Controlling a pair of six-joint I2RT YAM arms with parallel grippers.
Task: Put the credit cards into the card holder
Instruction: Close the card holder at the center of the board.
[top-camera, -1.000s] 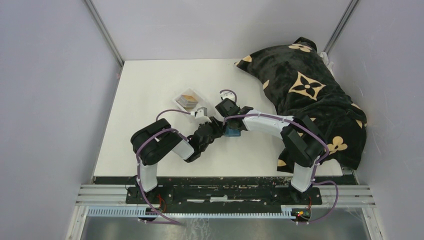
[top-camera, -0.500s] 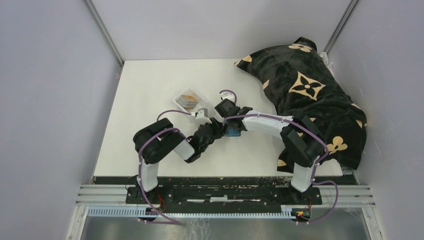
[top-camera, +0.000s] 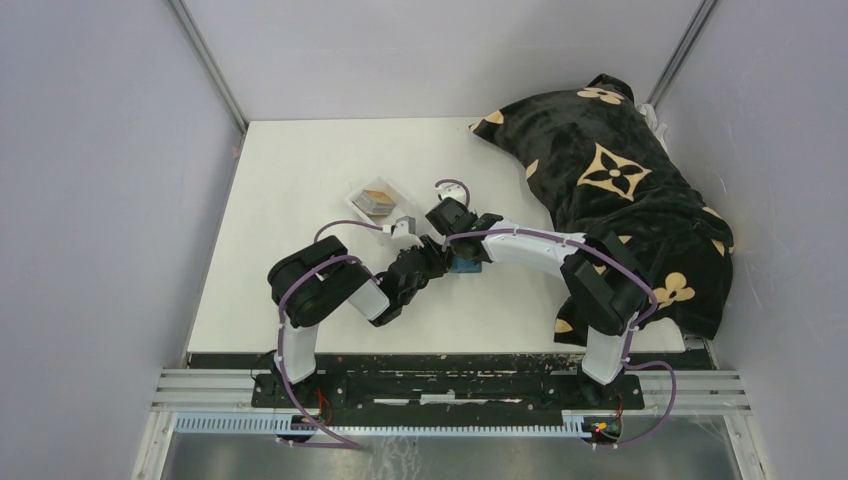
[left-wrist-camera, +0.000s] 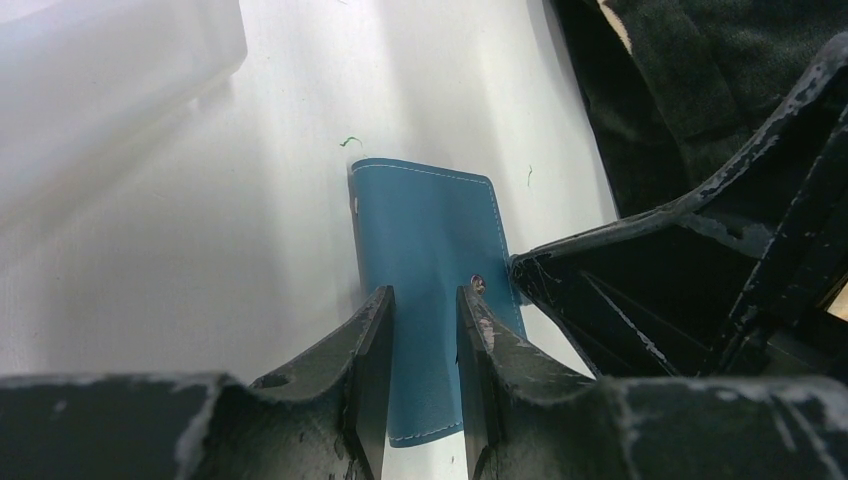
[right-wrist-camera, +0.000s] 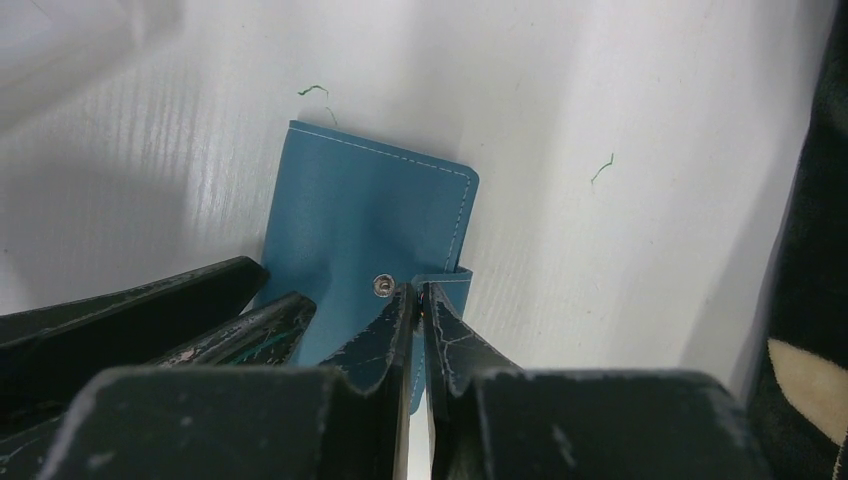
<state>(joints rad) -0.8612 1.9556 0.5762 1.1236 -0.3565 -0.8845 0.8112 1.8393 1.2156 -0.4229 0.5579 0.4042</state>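
Note:
The teal card holder (left-wrist-camera: 425, 225) lies shut and flat on the white table (top-camera: 300, 180), partly hidden under both grippers in the top view (top-camera: 467, 265). My left gripper (left-wrist-camera: 422, 305) stands open over its near half, one finger on each side of the middle, with nothing pinched. My right gripper (right-wrist-camera: 418, 292) is shut on the holder's small snap tab (right-wrist-camera: 450, 280), right beside the metal snap (right-wrist-camera: 381, 286). The credit cards (top-camera: 377, 199), tan and dark, sit stacked in a clear tray behind the left gripper.
The clear plastic tray (top-camera: 379, 188) stands just up-left of the grippers, its blurred wall also in the left wrist view (left-wrist-camera: 110, 70). A black blanket with tan flower marks (top-camera: 620, 190) covers the table's right side, close to the right arm.
The right gripper's jaws have closed together onto the snap tab, and its wrist has edged a little left. The left gripper and the card holder have stayed put.

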